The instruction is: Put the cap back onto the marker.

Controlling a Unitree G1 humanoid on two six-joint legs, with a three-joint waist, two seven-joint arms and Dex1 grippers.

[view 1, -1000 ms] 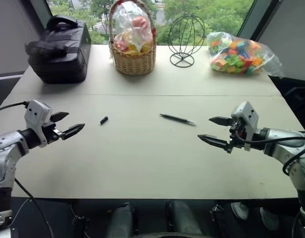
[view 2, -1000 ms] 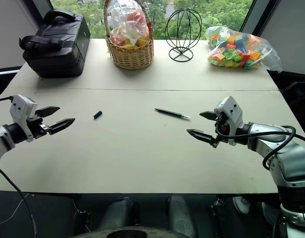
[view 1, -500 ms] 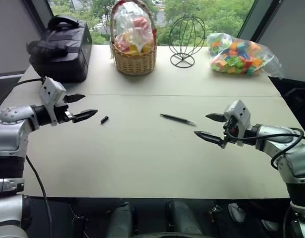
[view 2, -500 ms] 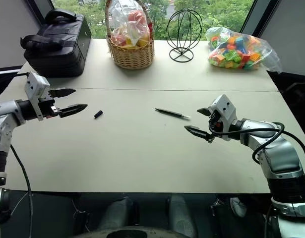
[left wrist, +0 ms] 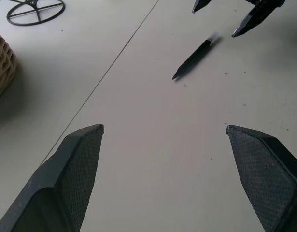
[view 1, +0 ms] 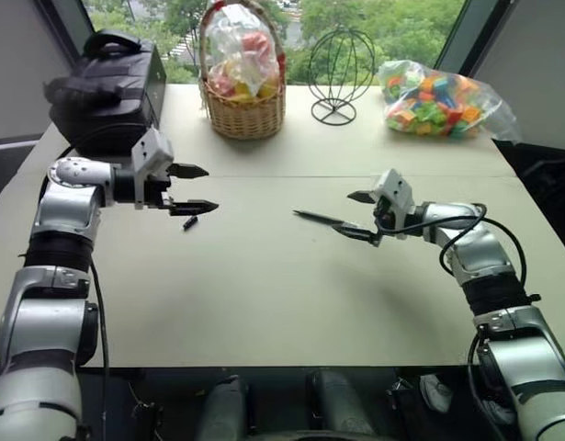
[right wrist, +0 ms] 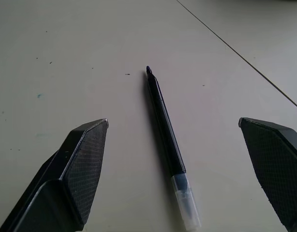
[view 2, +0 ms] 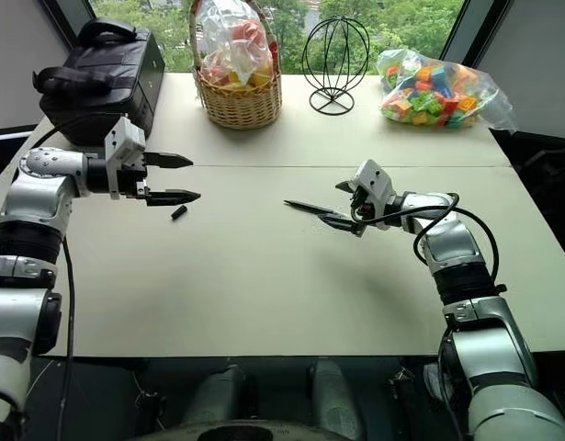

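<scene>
The cap (view 1: pixel 189 223), tiny and black, lies on the pale table (view 1: pixel 264 294) left of centre. My left gripper (view 1: pixel 209 189) hovers open well above the table near it, pointing right, nothing between its fingers. The marker (view 1: pixel 317 218), a slim dark stick, lies near the table's middle, tip pointing left. My right gripper (view 1: pixel 344 213) is open at the marker's right end. In the right wrist view the marker (right wrist: pixel 167 140) runs between the two spread fingers, its pale end nearest the wrist. In the left wrist view the marker (left wrist: pixel 196 57) lies ahead, beside the right gripper (left wrist: pixel 213 21).
Along the table's far edge stand a black bag (view 1: pixel 107 96), a wicker basket (view 1: pixel 243 83) with wrapped goods, a wire ball stand (view 1: pixel 335 73) and a clear bag of coloured blocks (view 1: pixel 438 96). A seam crosses the table behind both grippers.
Both arms have reached inward over the table. The left gripper moved right and up, toward the cap. The right gripper moved left to the marker's end. Both stayed open.
</scene>
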